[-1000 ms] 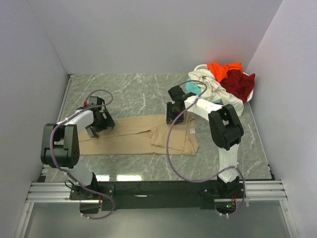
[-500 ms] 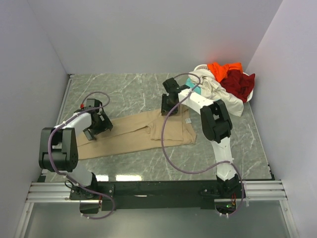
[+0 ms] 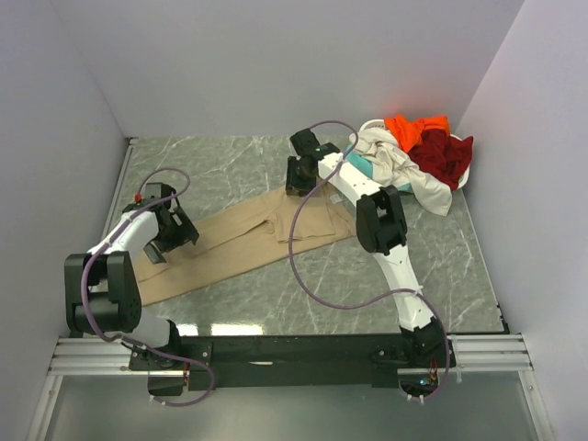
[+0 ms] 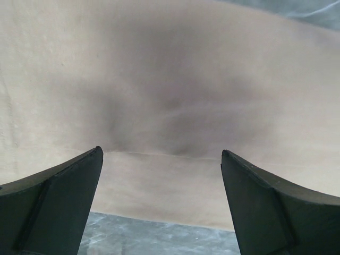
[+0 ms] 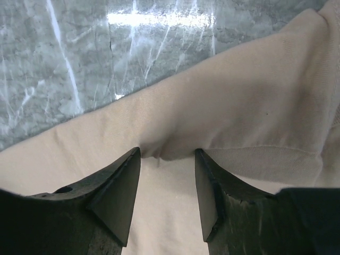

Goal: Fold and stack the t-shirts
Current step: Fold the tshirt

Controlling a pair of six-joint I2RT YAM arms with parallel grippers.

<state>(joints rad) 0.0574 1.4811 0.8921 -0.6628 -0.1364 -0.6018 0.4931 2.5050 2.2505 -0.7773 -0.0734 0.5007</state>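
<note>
The large tan t-shirt (image 3: 248, 234) lies slantwise across the marble table, partly folded. My right gripper (image 3: 296, 175) is at its far right end, part open over a bunched edge of the tan cloth (image 5: 255, 106); its jaws (image 5: 164, 154) straddle a pucker of cloth. My left gripper (image 3: 173, 230) sits over the shirt's left part, with its jaws (image 4: 162, 154) wide apart above a fold edge of the tan cloth (image 4: 170, 79). The cream-white (image 3: 404, 165), orange (image 3: 413, 129), dark red (image 3: 447, 152) and teal (image 3: 360, 163) shirts lie heaped at the back right.
The heap sits in a white basket (image 3: 372, 123) in the back right corner. Grey walls close in the table on three sides. The right arm stretches over the table's middle, its cable looping above the shirt.
My right gripper has moved towards the back and left, dragging the tan shirt's right end with it, so the shirt now lies slanted. My left gripper has shifted a little left.
</note>
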